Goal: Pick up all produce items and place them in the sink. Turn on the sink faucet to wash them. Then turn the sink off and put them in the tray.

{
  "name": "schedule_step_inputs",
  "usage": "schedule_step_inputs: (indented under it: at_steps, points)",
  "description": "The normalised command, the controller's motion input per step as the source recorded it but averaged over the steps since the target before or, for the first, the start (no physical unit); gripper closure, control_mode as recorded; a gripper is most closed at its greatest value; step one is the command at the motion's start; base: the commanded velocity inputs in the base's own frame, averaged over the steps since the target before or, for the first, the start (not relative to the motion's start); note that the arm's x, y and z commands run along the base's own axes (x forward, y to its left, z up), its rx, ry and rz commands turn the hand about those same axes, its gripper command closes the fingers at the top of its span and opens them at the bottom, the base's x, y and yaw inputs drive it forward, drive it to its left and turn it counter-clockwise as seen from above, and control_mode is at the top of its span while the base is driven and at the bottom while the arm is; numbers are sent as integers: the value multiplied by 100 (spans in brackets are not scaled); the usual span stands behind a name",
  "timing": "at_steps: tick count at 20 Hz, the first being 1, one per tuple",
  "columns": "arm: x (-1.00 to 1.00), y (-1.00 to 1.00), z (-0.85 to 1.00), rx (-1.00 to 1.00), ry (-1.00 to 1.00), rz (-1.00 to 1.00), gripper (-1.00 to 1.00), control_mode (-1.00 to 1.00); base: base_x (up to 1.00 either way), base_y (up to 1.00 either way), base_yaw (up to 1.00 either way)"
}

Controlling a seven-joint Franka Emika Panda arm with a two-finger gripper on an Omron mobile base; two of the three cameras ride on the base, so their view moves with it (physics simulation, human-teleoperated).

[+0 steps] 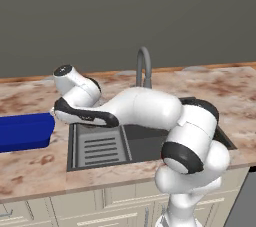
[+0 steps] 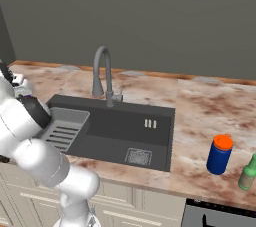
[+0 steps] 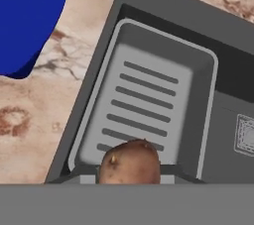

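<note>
Over sink, end effector grips lumpy orange-brown produce item.

Stone counter, metal tap, dull basin

The counter looked like polished marble veined in pink and rust; the faucet was smooth grey metal. The sink and its slatted rack were matt grey, the tray smooth bright-blue plastic, the potato rough and brown-skinned.

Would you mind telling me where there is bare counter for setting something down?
Bare counter lies right of the sink, behind the blue jar and green bottle. A narrow strip separates the tray from the sink, crowded by the arm.
</note>
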Motion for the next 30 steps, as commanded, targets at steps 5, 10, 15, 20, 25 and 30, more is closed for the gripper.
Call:
schedule_step_inputs:
  at_steps: [5,10,15,20,25,30]
  points:
    - [23,49,0,0,4,4,100,-100,0,0,0]
    - [21,45,0,0,2,5,100,-100,0,0,0]
    - [24,51,-5,0,4,5,100,-100,0,0,0]
    - [24,50,-12,0,4,5,100,-100,0,0,0]
    - [20,45,-9,-1,1,3,100,-100,0,0,0]
    - [16,34,-6,0,0,2,100,-100,0,0,0]
